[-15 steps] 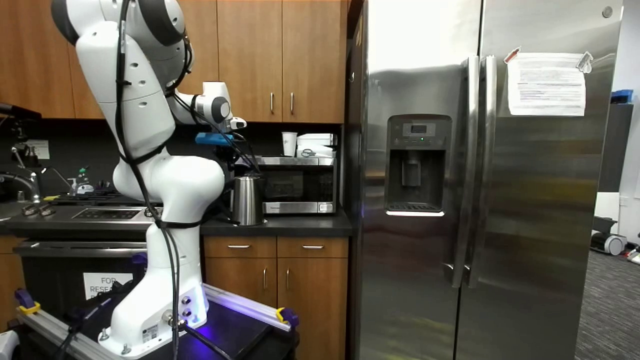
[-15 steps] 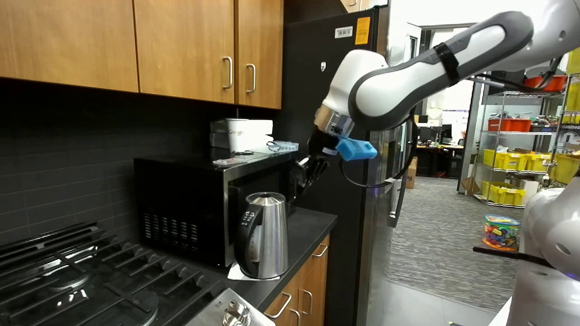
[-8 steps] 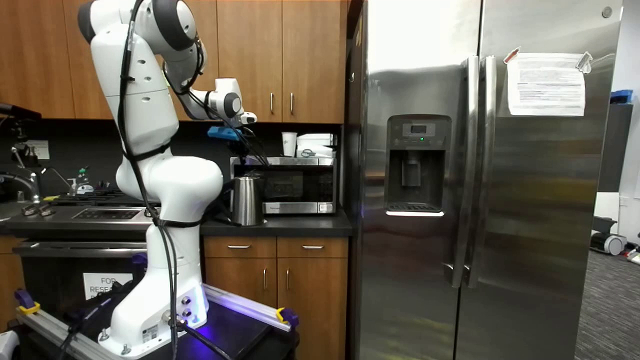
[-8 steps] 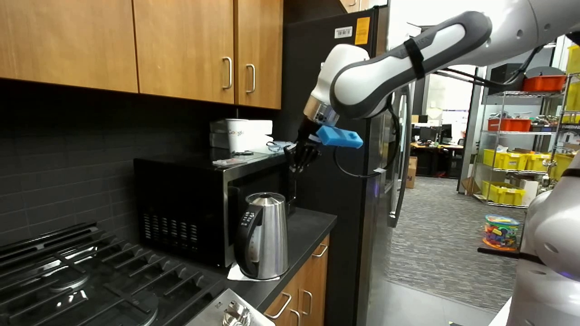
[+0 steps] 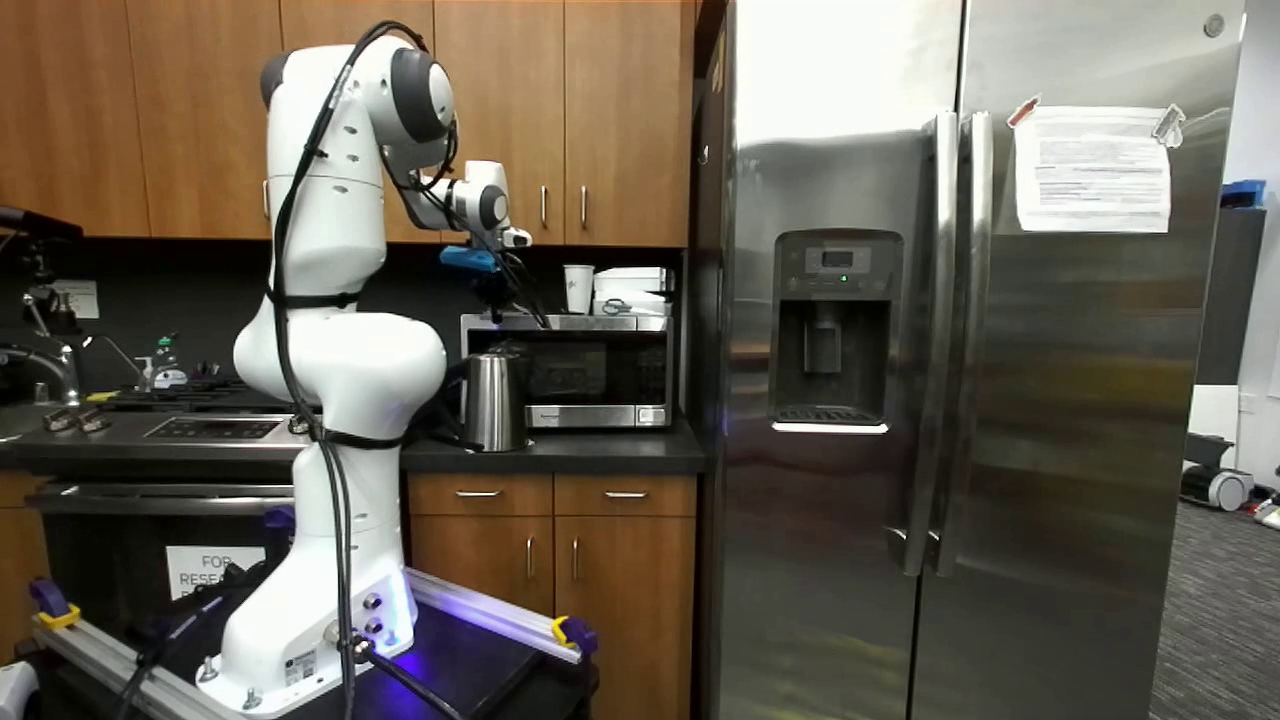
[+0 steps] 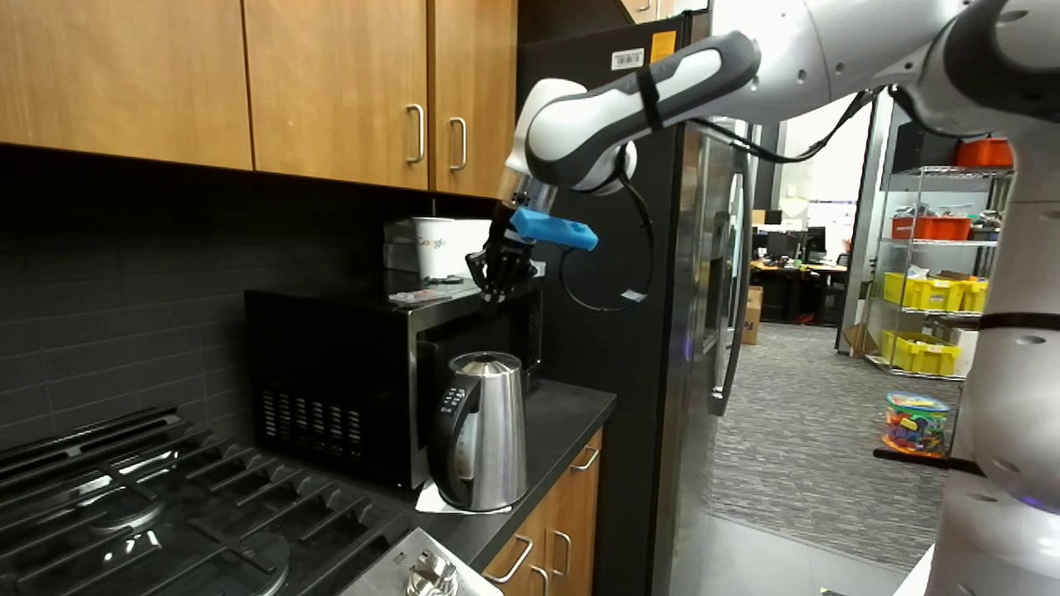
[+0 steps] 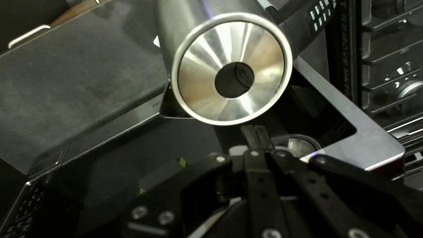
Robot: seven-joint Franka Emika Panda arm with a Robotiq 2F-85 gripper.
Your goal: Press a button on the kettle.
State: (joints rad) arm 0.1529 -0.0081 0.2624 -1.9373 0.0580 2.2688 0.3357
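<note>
Wrist view shows the pincer [image 7: 256,137] closed, fingertips [image 7: 249,136] together.

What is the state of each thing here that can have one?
Claw: shut, holding nothing
Kettle: upright, closed; on or off, can't tell
Microwave: door shut
Cup: upright
Fridge: both doors shut
Dispenser: green light on
Cabinets: visible doors shut
Drawers: shut
Oven: door shut
Stove: no flame showing
</note>
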